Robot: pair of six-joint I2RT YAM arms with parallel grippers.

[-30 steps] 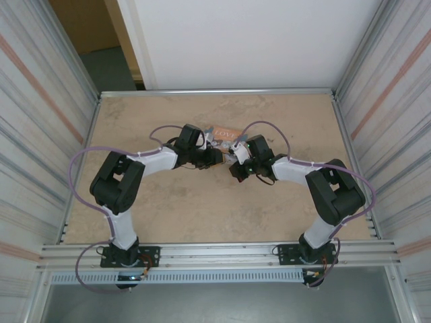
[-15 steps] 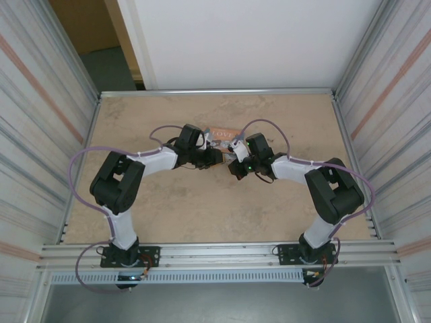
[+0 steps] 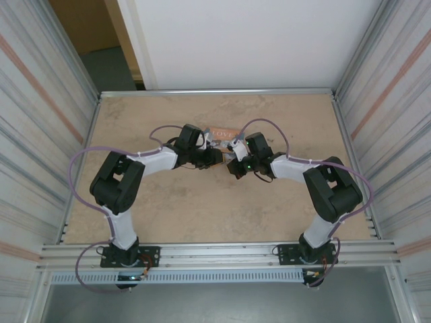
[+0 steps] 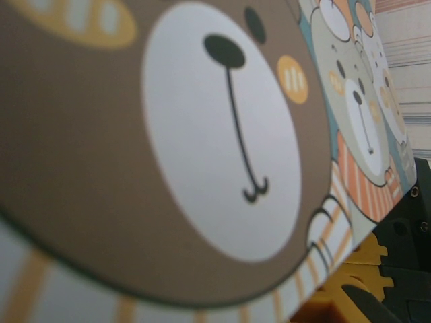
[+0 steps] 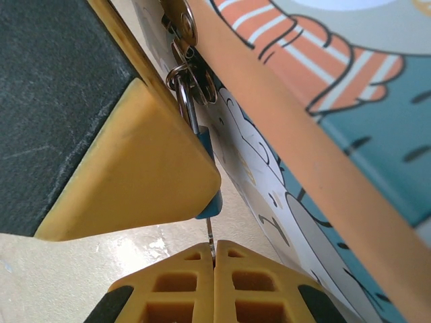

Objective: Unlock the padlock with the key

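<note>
The bear-printed box (image 5: 350, 87) stood on the desk (image 3: 202, 202), the blue padlock (image 5: 207, 147) hanging from its latch. The right tool (image 5: 214, 252) was clenched on the key (image 5: 211, 235) just under the padlock. Whether the left tool (image 3: 217, 157), beside the box, gripped anything could not be told.

Overhead view plus two close wrist views.
The top camera looks down from behind the arm bases over the whole counter (image 3: 202, 202); both wrist cameras sit almost against the bear-printed box (image 3: 221, 132), which the overhead view shares mid-counter.
</note>
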